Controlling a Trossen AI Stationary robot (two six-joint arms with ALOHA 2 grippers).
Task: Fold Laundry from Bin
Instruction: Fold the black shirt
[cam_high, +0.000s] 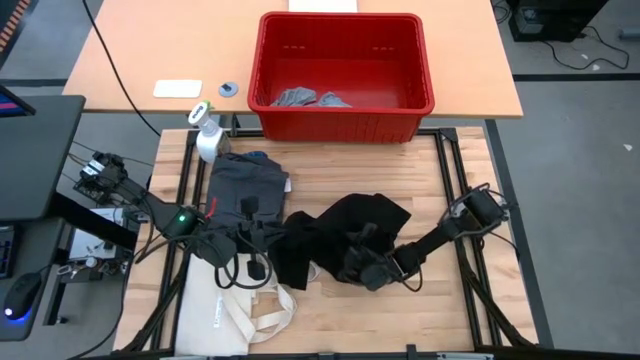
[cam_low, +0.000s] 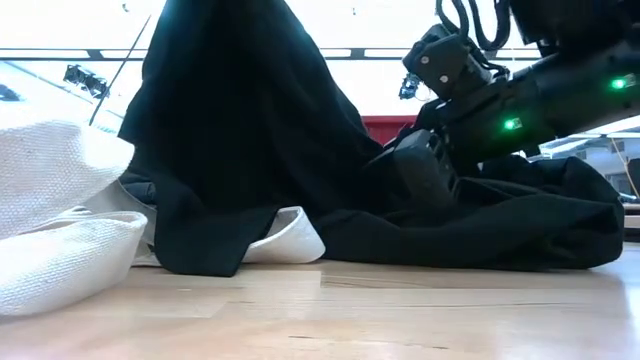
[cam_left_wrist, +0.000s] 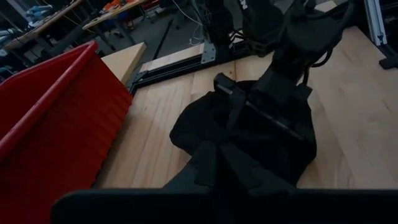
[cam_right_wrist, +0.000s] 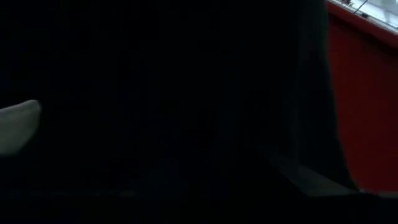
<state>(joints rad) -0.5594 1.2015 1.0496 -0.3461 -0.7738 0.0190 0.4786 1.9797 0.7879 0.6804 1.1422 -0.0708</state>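
left pincer (cam_high: 272, 240) clenched on black garment (cam_high: 345, 235), right pincer (cam_high: 350, 262) low on it, grip unclear

No text, label, brand, number or sign can be read in any view; the small white card (cam_high: 177, 88) on the table appears blank.

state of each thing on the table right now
black garment: crumpled mid-table, left part lifted
dark grey garment: lying flat near the spray bottle
spray bottle: upright
red bin: light grey pieces inside
tote bag: flat, front left
left gripper: shut on black garment
right gripper: down in the black garment
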